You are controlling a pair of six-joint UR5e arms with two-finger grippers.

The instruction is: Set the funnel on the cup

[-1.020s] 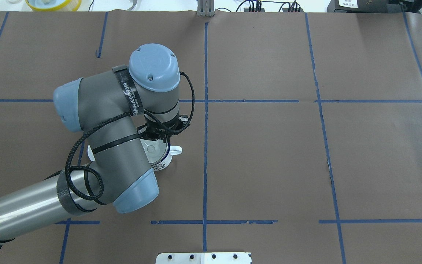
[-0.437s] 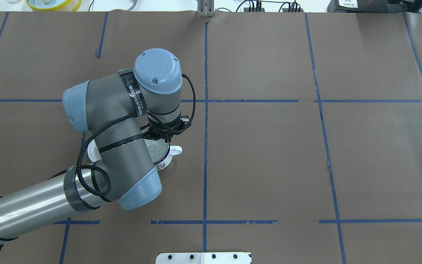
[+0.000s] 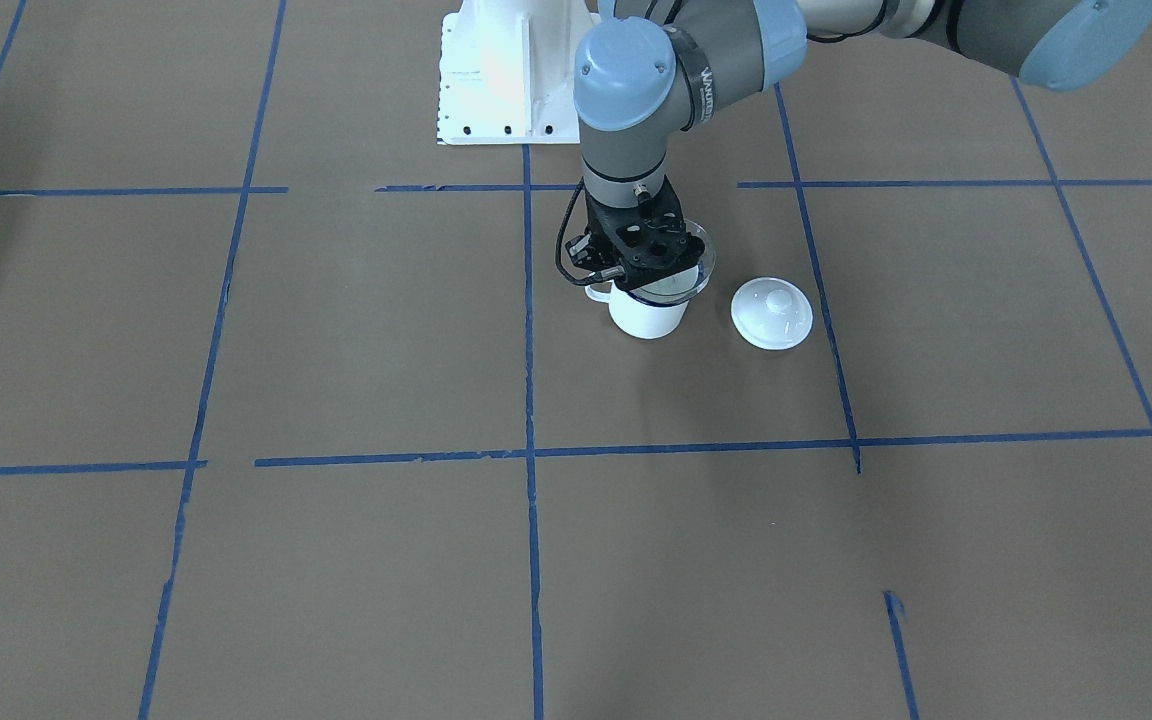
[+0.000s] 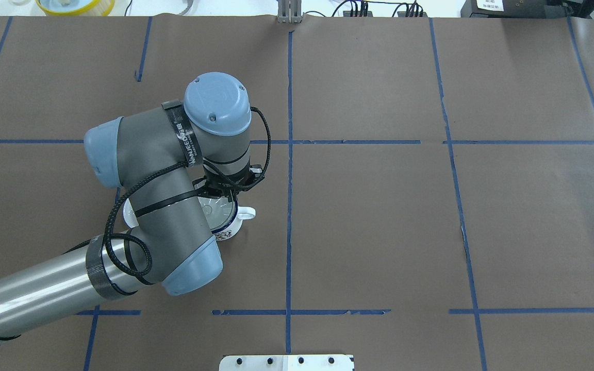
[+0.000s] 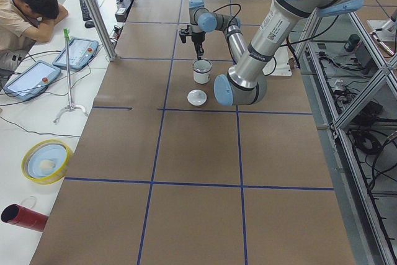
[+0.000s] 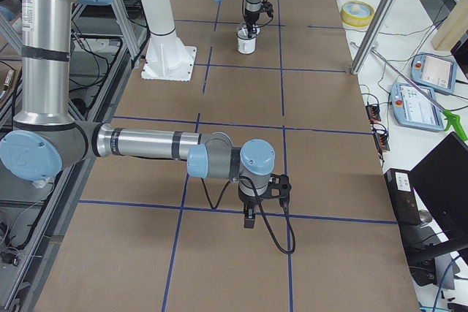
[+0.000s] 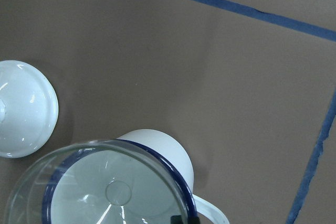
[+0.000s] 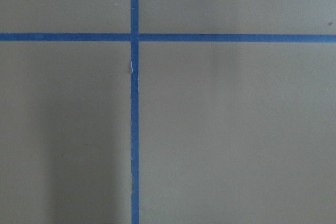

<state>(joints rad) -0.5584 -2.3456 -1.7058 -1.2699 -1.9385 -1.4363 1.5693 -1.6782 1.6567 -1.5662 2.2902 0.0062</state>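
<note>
The white cup (image 3: 646,315) with a dark blue rim stands on the brown table, handle toward the robot's right; it also shows in the overhead view (image 4: 229,231). The clear funnel (image 3: 693,266) sits tilted at the cup's mouth, its stem inside; the left wrist view shows the funnel (image 7: 100,187) over the cup (image 7: 160,150). My left gripper (image 3: 641,262) is directly above the cup, shut on the funnel's rim. My right gripper (image 6: 248,218) hangs over bare table far from the cup; I cannot tell whether it is open or shut.
A round white knobbed lid (image 3: 772,313) lies on the table just beside the cup, on the robot's left. The robot's white base plate (image 3: 506,80) is behind the cup. Blue tape lines cross the brown paper.
The left wrist has shifted slightly above the cup and back. The funnel stays at the cup's mouth in the gripper.
</note>
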